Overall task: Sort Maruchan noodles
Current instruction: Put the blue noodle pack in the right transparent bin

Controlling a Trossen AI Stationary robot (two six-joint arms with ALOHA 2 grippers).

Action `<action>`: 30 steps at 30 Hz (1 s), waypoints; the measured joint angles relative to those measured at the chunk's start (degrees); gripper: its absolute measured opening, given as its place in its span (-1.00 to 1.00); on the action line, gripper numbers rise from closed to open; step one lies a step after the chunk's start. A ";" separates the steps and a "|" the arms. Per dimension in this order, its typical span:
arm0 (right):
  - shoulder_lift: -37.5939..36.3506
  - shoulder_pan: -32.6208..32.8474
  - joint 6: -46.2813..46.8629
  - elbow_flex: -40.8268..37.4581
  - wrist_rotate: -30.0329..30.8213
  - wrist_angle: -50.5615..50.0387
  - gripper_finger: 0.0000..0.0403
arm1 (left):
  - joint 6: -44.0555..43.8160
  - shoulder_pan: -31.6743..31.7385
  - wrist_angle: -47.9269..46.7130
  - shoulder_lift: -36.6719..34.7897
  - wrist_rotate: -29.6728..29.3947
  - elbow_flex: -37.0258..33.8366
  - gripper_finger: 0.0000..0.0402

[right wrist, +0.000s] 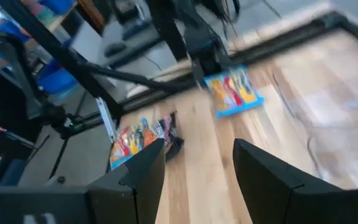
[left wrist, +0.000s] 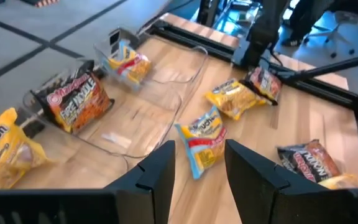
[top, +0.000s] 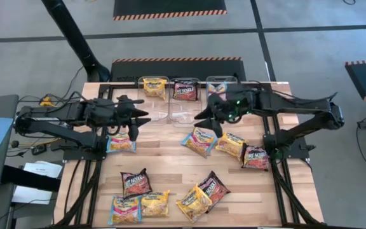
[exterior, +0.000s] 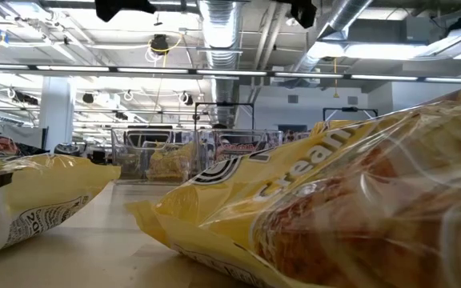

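Note:
Several Maruchan packets lie flat on the wooden table: a blue one (top: 121, 144) near the left arm, a blue one (top: 200, 140), a yellow one (top: 231, 144) and a maroon one (top: 255, 156) right of the middle, and several more along the near edge (top: 164, 198). Three clear bins at the far edge hold a yellow (top: 152, 87), a maroon (top: 184, 91) and a blue packet (top: 218, 89). My left gripper (top: 140, 122) hovers open left of the middle, and its wrist view (left wrist: 199, 149) looks at the blue packet (left wrist: 202, 140). My right gripper (top: 203, 121) hovers open near the bins (right wrist: 199, 149).
Black frame rails (top: 278, 152) and both arm bases stand on the table's left and right sides. Bare wood (top: 170, 159) lies between the middle packets and the near-edge ones. In the low view two yellow packets (exterior: 334, 208) lie close to the camera and hide most of the table.

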 joint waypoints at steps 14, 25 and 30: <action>6.53 6.83 9.72 0.14 6.59 -10.57 0.06 | -1.21 -0.04 -6.77 0.05 5.94 0.00 -0.36; 15.85 8.02 14.43 -0.12 6.45 -18.06 0.06 | -1.36 -0.11 -9.66 0.11 6.88 0.00 -0.36; 19.27 7.98 15.92 -0.07 6.50 -19.22 0.06 | -2.56 -0.13 -11.19 0.16 6.88 0.00 -0.36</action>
